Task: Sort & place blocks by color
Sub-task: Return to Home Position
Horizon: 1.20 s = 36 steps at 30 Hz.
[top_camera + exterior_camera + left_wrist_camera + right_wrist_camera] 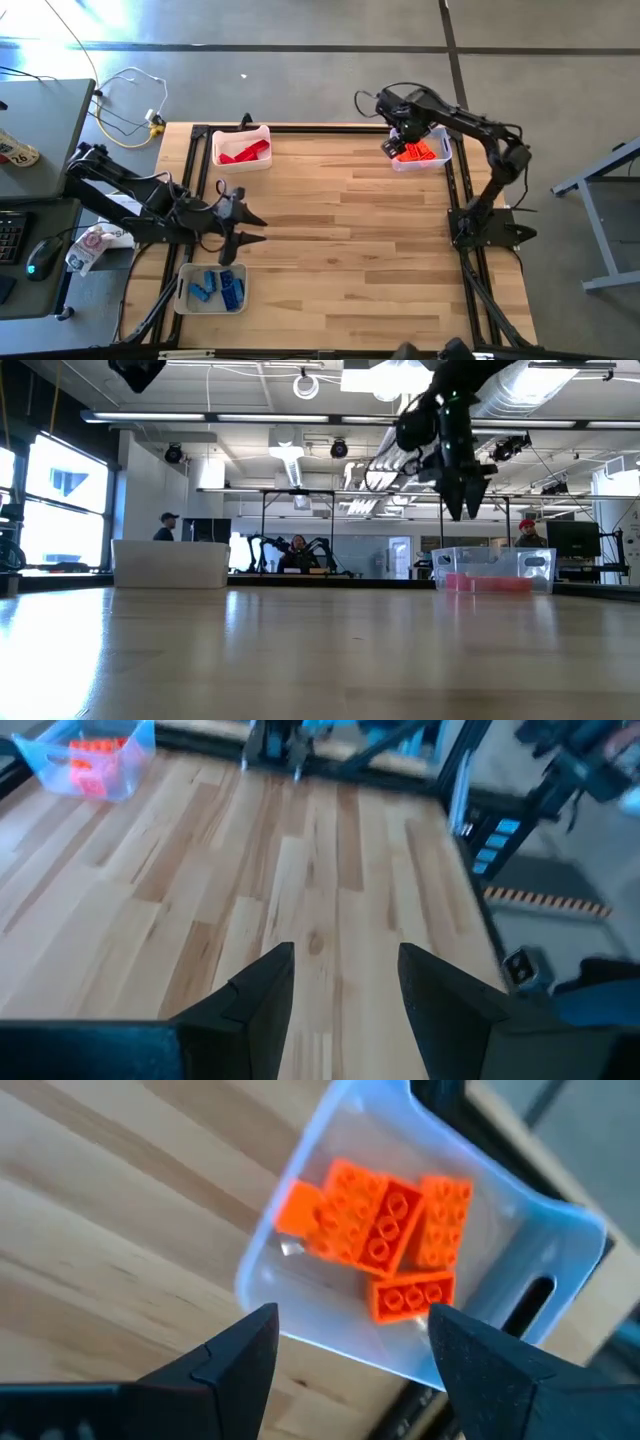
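Several orange blocks (385, 1240) lie in a clear tray (300, 1330) at the table's far right corner; my right gripper (350, 1345) hovers above that tray, open, fingers pointing down, nothing between them. Red blocks (245, 152) lie in a whitish tray (241, 160) at the far left. Blue blocks (222, 287) lie in a tray (186, 300) at the near left. My left gripper (345, 985) hangs open and empty above the table's left side, near the blue tray.
The wooden tabletop (340, 240) between the three trays is bare. A black frame (460, 240) runs along the table's edges. Off the table's left side stand a desk with a keyboard and mouse (40, 255); people sit in the room beyond the table.
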{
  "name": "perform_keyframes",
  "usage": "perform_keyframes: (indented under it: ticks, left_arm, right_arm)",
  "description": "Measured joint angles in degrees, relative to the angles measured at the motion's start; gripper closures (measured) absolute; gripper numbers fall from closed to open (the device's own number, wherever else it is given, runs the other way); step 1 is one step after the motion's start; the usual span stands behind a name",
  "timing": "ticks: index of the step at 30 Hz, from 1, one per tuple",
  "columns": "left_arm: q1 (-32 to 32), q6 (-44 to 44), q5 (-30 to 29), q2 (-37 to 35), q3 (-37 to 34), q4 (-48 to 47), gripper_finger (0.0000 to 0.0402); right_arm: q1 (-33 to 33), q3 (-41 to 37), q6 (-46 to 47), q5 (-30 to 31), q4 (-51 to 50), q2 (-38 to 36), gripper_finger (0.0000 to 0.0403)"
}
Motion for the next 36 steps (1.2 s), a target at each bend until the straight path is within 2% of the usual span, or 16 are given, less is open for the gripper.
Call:
perform_keyframes:
  ticks: [9,17,23,26,30,36]
  left_arm:
    - [0.01,1.34,0.34,-11.04,-13.51,13.49,0.0234]
    - [0.01,4.51,0.19,-19.64,-21.39,15.81,0.0234]
    - [0.01,5.14,-0.25,-25.99,-26.79,16.51,0.0234]
    - [0.01,5.5,-0.21,-29.18,-29.84,18.93,0.0234]
    - [0.01,7.01,0.3,-32.92,-33.29,21.95,0.0234]
    - [-0.01,11.13,4.65,-37.56,-36.41,22.6,0.0234]
  right_arm:
    - [11.21,0.0,-0.21,-0.32,8.75,-12.81,0.0159]
    - [25.13,0.0,-0.66,-0.48,14.88,-20.51,0.0159]
    - [37.06,-0.02,1.4,6.03,17.58,-20.83,0.0159]
    - [42.71,-3.34,1.65,9.31,24.08,-20.65,0.0159]
    - [48.38,-10.06,2.18,9.21,31.96,-20.88,0.0159]
    - [53.59,-19.76,8.79,14.93,34.69,-22.96,0.0159]
